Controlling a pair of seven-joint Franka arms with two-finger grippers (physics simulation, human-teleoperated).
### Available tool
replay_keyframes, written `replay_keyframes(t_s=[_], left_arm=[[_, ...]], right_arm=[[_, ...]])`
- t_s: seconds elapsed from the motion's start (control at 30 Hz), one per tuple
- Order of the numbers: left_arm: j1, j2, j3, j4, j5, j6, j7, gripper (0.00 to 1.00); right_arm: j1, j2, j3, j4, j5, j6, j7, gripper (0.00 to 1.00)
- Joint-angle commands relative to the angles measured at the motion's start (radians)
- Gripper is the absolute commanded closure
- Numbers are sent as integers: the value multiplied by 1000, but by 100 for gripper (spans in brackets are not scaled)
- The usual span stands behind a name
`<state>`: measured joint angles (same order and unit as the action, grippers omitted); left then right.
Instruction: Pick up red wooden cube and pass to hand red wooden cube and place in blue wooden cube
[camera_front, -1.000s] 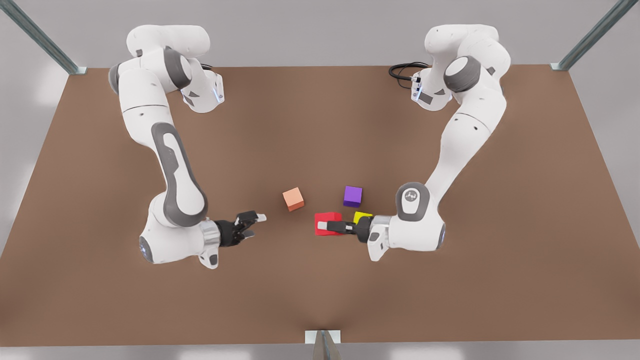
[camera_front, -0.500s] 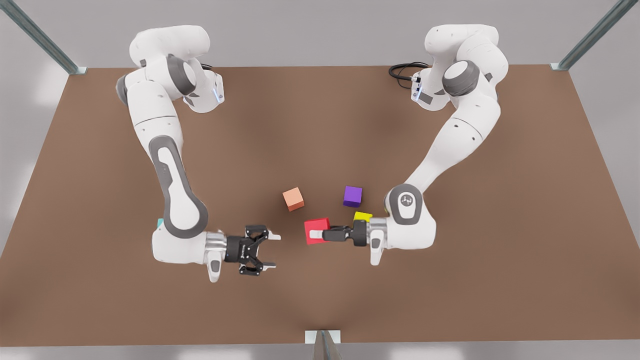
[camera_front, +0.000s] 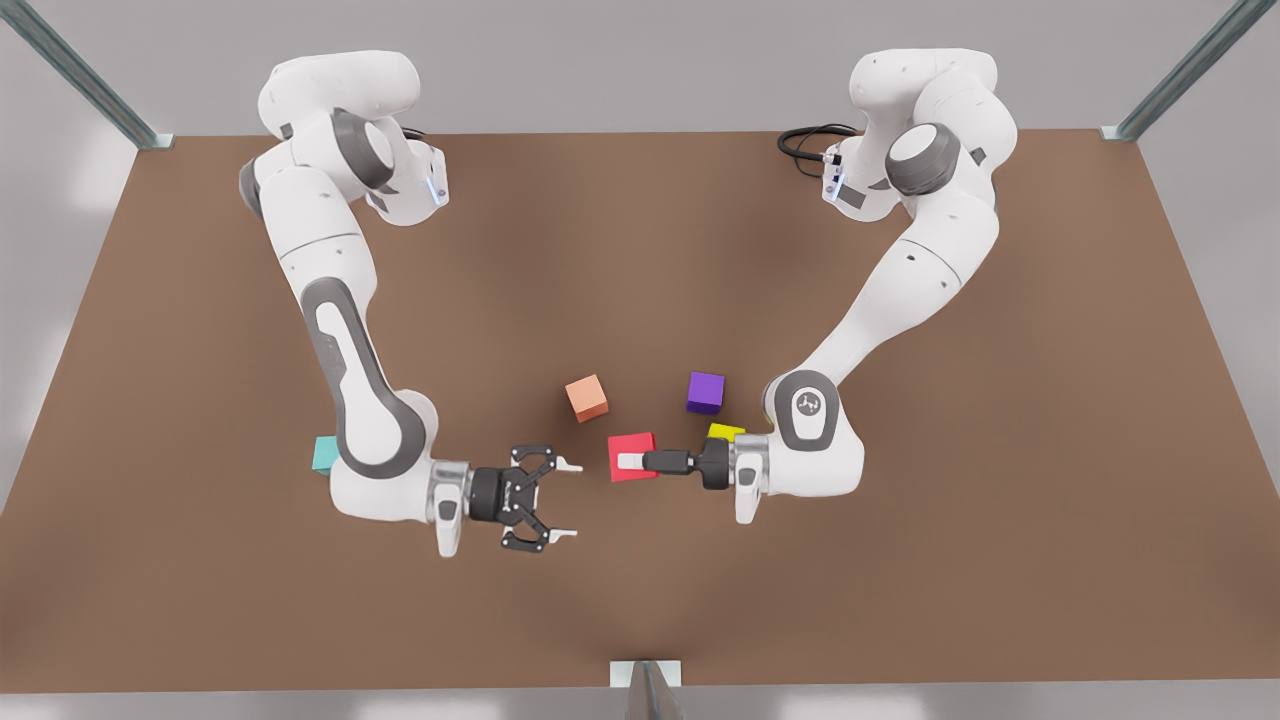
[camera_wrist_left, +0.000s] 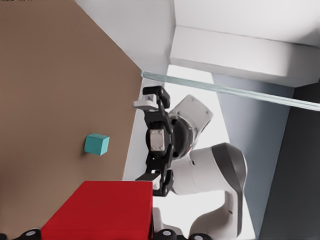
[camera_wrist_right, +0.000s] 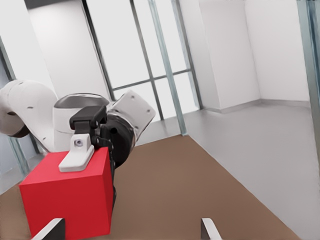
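Note:
The red wooden cube (camera_front: 625, 445) hangs above the table's middle, with my left gripper (camera_front: 632, 462) shut on it; that arm reaches in from the front view's right. In the left wrist view the red wooden cube (camera_wrist_left: 100, 210) sits close at hand. My right gripper (camera_front: 568, 500) is open, a short gap from the cube on the front view's left, facing it. In the right wrist view the red wooden cube (camera_wrist_right: 70, 200) carries a white fingertip (camera_wrist_right: 77, 152) of the left gripper. The blue wooden cube (camera_front: 325, 455), teal, rests on the table behind the right arm, also seen as the blue wooden cube (camera_wrist_left: 96, 144).
A salmon cube (camera_front: 587, 397) and a purple cube (camera_front: 705, 392) lie on the brown table (camera_front: 640, 250) just behind the grippers. A yellow cube (camera_front: 724, 433) peeks out beside the left wrist. A black cable (camera_front: 808, 140) coils by the arm base at the back.
My left gripper carried the red cube a little toward the front view's left. My right arm swung in toward it and its gripper turned to face the cube, uncovering the teal cube.

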<state>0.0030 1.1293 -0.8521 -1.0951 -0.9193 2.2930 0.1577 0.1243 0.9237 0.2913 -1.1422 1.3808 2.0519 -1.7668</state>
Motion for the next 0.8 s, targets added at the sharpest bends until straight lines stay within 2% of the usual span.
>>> replay_keyframes(t_s=[0.0, 0.2, 0.53, 0.77], left_arm=[[0, 0, -1, 0, -18, -6, 252, 44], [0, 0, 1, 0, -16, -6, 253, 44], [0, -2, 1, -3, -16, -6, 252, 44], [0, -2, 1, -3, -16, -6, 252, 44]], right_arm=[[-2, -19, 2, -24, 26, -29, -346, 0], [-31, -43, 65, -82, 30, -39, -347, 0], [-48, -52, 120, -146, 53, -39, -376, 0], [-46, -45, 120, -149, 61, -41, -379, 0]])
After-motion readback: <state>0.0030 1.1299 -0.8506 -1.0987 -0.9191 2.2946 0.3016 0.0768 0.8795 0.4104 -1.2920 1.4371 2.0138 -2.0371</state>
